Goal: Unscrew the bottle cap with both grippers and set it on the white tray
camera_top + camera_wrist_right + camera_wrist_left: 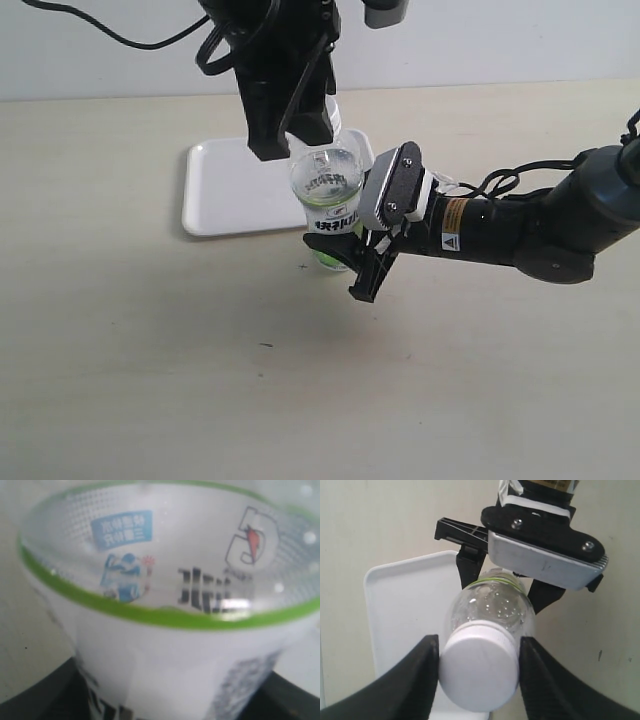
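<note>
The clear bottle [328, 190] with a white-and-green label stands upright on the table, just in front of the white tray [230, 190]. My right gripper [340, 255], the one with the silver-grey block, comes in from the right and is shut on the bottle's lower body [165, 630]. My black left gripper [295, 140] hangs over the bottle's top and hides the cap in the exterior view. In the left wrist view the white bottle cap [479, 672] sits on the neck between my closed fingers [415, 680]. Both fingers press on its sides.
The white tray [405, 605] lies directly behind the bottle, with nothing on the part I can see. A black cable [100, 35] loops at the back left. The right arm [540, 225] stretches over the table from the right edge.
</note>
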`<move>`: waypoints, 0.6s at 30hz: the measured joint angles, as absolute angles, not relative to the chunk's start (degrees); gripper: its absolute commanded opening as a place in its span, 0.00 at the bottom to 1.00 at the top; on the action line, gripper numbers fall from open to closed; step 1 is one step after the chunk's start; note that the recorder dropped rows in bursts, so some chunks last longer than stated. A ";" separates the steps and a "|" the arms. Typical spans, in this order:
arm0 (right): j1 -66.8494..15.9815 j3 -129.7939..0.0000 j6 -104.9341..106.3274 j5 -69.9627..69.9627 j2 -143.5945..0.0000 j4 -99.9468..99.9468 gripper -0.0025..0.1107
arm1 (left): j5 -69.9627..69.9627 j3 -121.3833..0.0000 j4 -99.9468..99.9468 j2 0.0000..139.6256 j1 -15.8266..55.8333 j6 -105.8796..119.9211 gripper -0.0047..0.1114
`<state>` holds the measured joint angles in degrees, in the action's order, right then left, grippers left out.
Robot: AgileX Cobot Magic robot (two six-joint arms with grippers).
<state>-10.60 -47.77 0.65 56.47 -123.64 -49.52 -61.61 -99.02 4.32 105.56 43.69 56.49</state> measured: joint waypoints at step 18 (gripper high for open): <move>-10.60 -47.77 0.00 56.47 -123.64 -49.41 0.02 | -60.12 -99.14 4.00 105.56 43.69 24.60 0.04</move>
<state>-10.60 -47.77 0.00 56.47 -123.64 -49.41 -60.12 -99.14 4.00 105.56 43.69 24.60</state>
